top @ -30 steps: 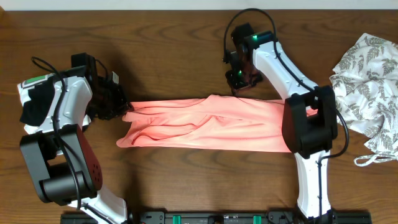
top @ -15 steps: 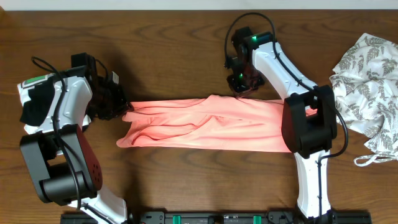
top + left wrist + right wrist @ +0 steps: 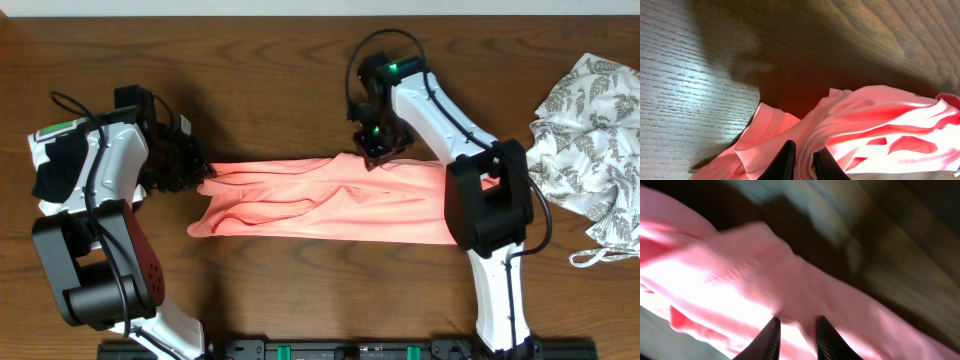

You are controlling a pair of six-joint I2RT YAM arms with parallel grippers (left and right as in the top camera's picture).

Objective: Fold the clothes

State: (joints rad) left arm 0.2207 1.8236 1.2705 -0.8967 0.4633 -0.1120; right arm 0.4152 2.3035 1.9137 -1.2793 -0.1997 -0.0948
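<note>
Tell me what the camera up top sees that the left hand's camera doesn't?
Only the overhead view shows the right gripper at the far edge of the pink T-shirt, the shirt's whole stretched-out length, and a white leaf-print garment off to the right. Only the left wrist view shows, close up, a fold of pink fabric caught between the dark fingertips of the left gripper, and a stitched band along the shirt's edge. Both show the pink shirt and the brown wooden table.
</note>
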